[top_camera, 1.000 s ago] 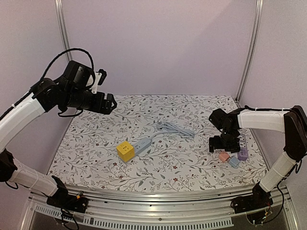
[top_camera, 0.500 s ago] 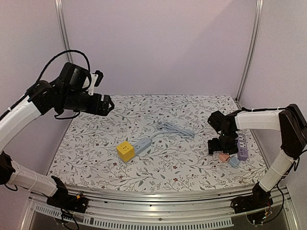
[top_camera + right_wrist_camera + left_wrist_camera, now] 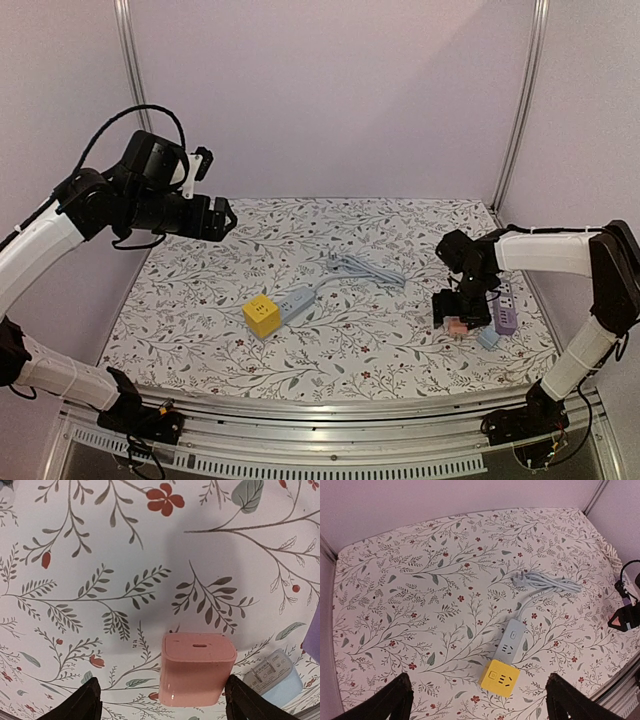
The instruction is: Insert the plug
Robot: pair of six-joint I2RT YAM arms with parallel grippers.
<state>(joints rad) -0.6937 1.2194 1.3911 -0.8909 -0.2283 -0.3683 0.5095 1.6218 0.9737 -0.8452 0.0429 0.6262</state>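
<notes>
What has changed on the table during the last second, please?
The right gripper came down over the pink plug, which now sits between its open fingers, not yet gripped. The left gripper drifted a little to the left, open and empty. The yellow cube, grey power strip and cable stayed put.

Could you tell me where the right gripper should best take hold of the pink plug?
Its two flat side faces, from straight above: the pink plug sits squarely inside the open right gripper, with a blue plug close beside one face.
</notes>
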